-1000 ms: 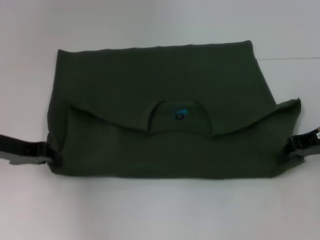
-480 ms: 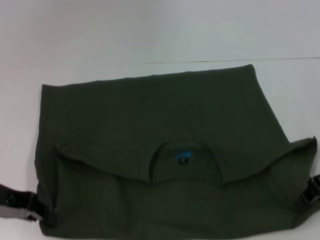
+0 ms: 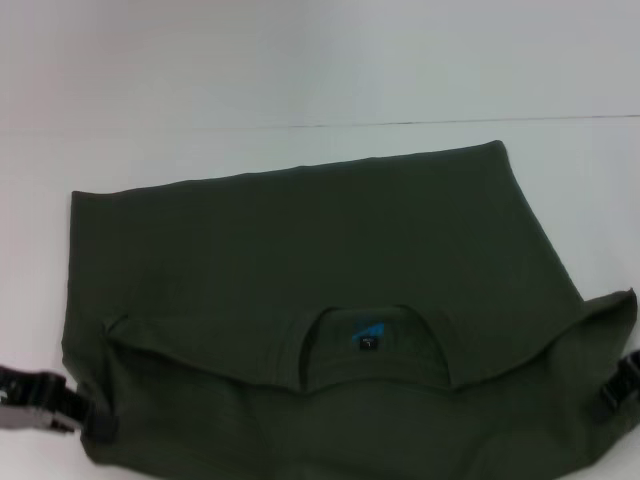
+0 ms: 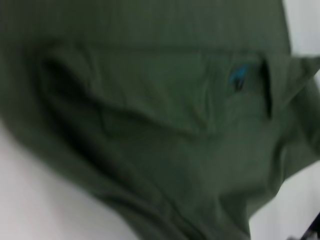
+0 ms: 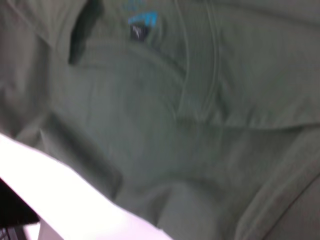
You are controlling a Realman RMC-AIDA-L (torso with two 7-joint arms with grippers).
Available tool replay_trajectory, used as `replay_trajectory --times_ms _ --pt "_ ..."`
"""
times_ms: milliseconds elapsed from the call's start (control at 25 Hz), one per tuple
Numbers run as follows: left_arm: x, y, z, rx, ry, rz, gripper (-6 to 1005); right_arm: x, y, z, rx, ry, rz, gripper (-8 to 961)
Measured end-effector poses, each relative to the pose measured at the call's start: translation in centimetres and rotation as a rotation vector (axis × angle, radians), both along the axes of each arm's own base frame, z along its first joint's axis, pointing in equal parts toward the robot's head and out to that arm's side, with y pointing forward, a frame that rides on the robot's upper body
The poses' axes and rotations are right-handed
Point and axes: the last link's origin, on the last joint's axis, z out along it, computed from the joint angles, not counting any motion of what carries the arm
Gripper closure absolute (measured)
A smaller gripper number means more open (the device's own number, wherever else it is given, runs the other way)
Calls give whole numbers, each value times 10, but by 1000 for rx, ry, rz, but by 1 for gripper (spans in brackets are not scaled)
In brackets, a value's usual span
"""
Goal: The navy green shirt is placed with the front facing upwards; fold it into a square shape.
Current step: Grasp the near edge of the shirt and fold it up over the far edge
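Note:
The navy green shirt (image 3: 300, 260) lies on the white table, folded so its collar edge lies over the middle, plain green side up. The blue neck label (image 3: 367, 333) shows inside the round collar. My left gripper (image 3: 85, 420) reaches in from the left and is shut on the shirt's near left corner. At the near right corner, my right gripper (image 3: 612, 398) is shut on the cloth, its tips buried in the fold. Both wrist views are filled by the shirt (image 4: 150, 125) (image 5: 175, 125), each showing the label (image 4: 239, 76) (image 5: 142, 20).
The white table (image 3: 300, 60) stretches beyond the shirt, with a thin dark seam (image 3: 450, 123) running across its far part. Bare table shows on both sides of the cloth.
The shirt and both grippers have shifted toward me and lower in the head view. The shirt's far edge now sits well below the seam line. The fold stays in place.

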Motion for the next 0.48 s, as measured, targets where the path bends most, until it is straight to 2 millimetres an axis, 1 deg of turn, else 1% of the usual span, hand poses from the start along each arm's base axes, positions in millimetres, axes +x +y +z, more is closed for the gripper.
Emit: replay_trajectory --times_ms 240,480 --pt "-2 16 17 166 -56 11 941 -6 15 23 155 124 -10 909" --pt "-9 33 30 380 -108 44 940 -9 38 41 359 200 -23 909"
